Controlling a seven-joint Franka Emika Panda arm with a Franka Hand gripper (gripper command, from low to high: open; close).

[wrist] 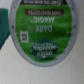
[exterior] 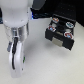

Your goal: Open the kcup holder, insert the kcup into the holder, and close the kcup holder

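Observation:
The kcup (wrist: 40,32) fills the wrist view: a round pod with a bright green lid, white print and a silvery rim, lying on the pale table right under the camera. A teal-covered gripper finger shows at the left of it. In the exterior view the white arm (exterior: 17,47) reaches down at the exterior view's left, and its lower end hides the gripper and the kcup. The black kcup holder (exterior: 61,40) stands at the exterior view's right. Its tray (exterior: 50,32) is slid out, with round slots showing, some holding pods.
The teal-covered finger shows at the edge of the wrist view beside the kcup. The pale tabletop (exterior: 42,62) stretches between the arm and the holder. Dark shapes (exterior: 47,6) stand at the back.

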